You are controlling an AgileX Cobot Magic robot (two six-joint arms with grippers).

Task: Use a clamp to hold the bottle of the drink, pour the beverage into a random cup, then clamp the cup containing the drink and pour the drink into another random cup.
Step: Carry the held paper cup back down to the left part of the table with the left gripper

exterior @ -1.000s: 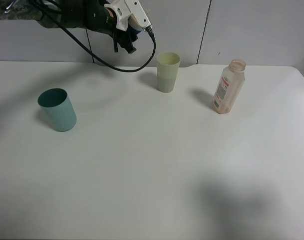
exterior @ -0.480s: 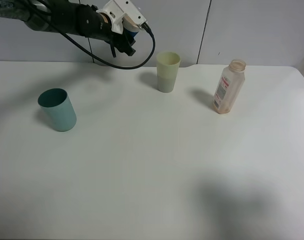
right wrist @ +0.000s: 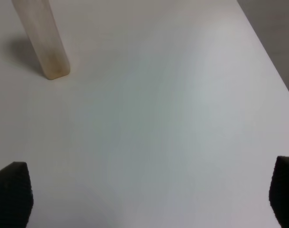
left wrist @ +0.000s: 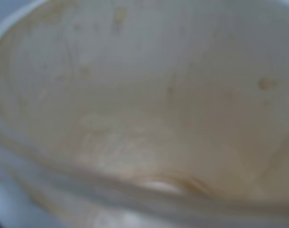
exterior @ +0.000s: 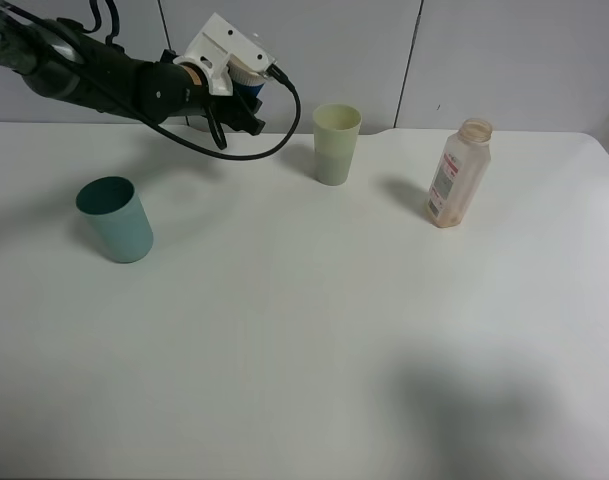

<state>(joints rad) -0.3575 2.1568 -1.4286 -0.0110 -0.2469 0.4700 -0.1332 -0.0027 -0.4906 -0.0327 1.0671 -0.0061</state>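
My left gripper (exterior: 242,88) hangs above the table's far left, shut on the short white cup with a blue band (exterior: 250,87), which lies tilted in the jaws. The left wrist view is filled by that cup's inside (left wrist: 149,109), smeared with a thin tan film of drink. The pale yellow-green tumbler (exterior: 336,143) stands upright just right of the gripper, apart from it. Further right stands the bottle (exterior: 458,172), uncapped; its lower part (right wrist: 42,40) also shows in the right wrist view. My right gripper (right wrist: 146,199) is open over bare table, well away from the bottle.
A dark teal cup (exterior: 115,218) stands on the left of the white table (exterior: 304,330). Black cables (exterior: 254,150) loop down from the left arm toward the table near the tumbler. The table's right edge (right wrist: 267,61) shows in the right wrist view.
The left arm has drawn back to the left and sunk lower with the blue-banded cup, away from the tumbler. Nothing else has moved.
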